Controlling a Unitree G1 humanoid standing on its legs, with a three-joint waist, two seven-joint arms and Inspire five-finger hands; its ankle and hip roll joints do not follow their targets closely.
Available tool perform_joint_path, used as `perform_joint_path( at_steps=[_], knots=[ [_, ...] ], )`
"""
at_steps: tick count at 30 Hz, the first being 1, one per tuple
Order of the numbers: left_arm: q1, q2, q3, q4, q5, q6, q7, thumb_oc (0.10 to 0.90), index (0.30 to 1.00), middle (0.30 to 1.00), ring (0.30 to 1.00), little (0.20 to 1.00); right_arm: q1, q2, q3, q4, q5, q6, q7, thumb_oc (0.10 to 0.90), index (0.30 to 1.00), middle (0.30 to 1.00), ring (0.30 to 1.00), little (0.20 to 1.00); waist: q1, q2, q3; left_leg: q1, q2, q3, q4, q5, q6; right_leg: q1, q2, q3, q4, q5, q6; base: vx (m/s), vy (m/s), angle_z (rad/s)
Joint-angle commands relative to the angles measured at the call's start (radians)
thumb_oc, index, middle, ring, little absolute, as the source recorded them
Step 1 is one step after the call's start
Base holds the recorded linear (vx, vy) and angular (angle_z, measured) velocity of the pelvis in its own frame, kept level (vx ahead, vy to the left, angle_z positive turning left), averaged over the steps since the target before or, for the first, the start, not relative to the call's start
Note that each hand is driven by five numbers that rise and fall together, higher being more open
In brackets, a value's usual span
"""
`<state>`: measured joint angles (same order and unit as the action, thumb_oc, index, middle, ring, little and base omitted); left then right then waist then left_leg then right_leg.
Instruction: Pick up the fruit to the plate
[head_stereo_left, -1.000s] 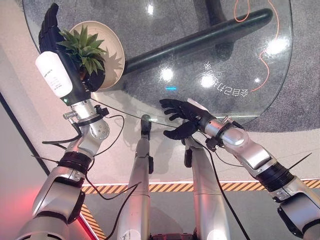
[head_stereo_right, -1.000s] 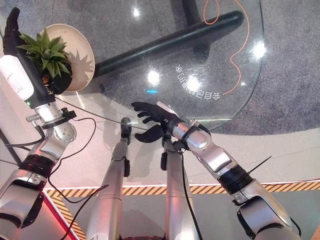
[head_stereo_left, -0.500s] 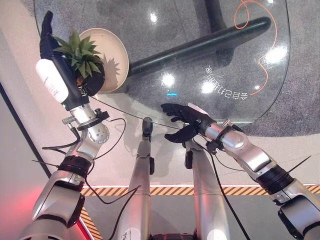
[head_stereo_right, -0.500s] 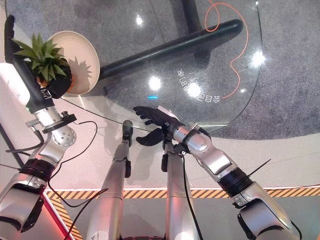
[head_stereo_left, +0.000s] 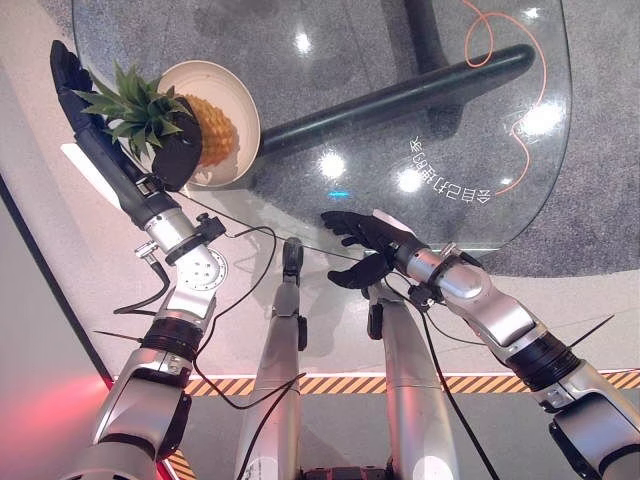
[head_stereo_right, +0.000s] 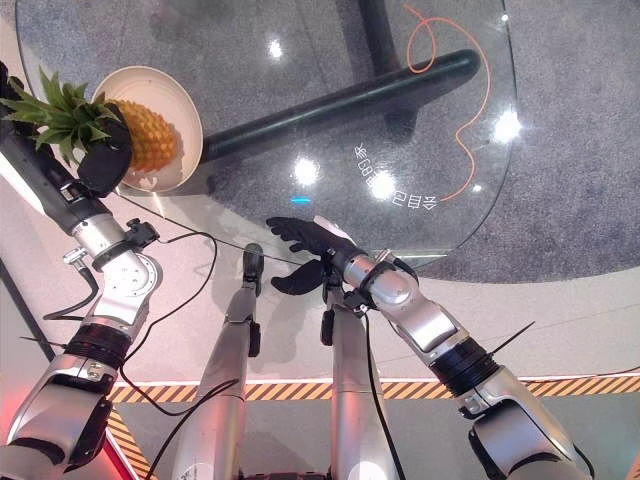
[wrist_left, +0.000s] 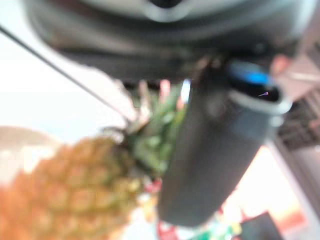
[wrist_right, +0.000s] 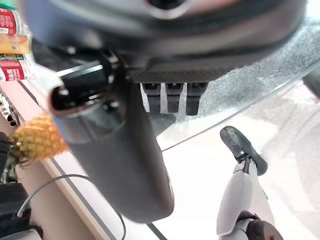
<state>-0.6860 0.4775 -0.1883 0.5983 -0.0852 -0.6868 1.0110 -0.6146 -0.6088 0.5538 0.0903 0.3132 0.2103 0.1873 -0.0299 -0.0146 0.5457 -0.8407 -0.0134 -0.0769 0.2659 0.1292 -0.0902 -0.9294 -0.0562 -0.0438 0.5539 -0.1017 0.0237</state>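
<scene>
One pineapple (head_stereo_left: 205, 128) over one plate (head_stereo_left: 243, 92), left hand (head_stereo_left: 175, 158) clasping its crown; right hand (head_stereo_left: 362, 243) slack-fingered.

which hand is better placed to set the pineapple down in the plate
Left. The left hand already grips the yellow pineapple by its crown over the cream round plate; the right hand rests open, apart.

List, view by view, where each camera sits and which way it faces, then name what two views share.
Left eye view: on the head, looking down at the round glass table; both arms show.
Right eye view: beside it, same scene.
Left wrist view: along the left hand at the yellow pineapple.
Right wrist view: along the right hand at the table edge.
Shared: both eye views show the pineapple over the cream round plate.
</scene>
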Motion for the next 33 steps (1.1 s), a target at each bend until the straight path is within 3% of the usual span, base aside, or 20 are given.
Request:
perform_joint_path(
  at_steps=[1, 33],
  knots=[
    [-0.040, 0.056, 0.102, -0.110, 0.027, -0.135, 0.054, 0.800, 0.900, 0.900, 0.900, 0.900, 0.040, 0.033, 0.001, -0.066, 0.016, -0.049, 0.034, 0.800, 0.900, 0.900, 0.900, 0.900, -0.003, 0.007, -0.026, 0.031, -0.107, 0.095, 0.108, -0.133, 0.077, 0.040, 0.082, 0.038, -0.159, 0.130, 0.047, 0.00, 0.000, 0.00],
    [-0.039, 0.077, 0.075, -0.110, 0.108, -0.051, 0.028, 0.800, 0.900, 0.900, 0.900, 0.900, 0.051, 0.019, -0.007, -0.065, 0.022, -0.057, 0.032, 0.800, 0.900, 0.900, 0.900, 0.900, -0.011, 0.026, -0.026, 0.032, -0.104, 0.102, 0.113, -0.142, 0.077, 0.044, 0.074, 0.040, -0.158, 0.118, 0.045, 0.00, -0.003, -0.01]
  ],
)
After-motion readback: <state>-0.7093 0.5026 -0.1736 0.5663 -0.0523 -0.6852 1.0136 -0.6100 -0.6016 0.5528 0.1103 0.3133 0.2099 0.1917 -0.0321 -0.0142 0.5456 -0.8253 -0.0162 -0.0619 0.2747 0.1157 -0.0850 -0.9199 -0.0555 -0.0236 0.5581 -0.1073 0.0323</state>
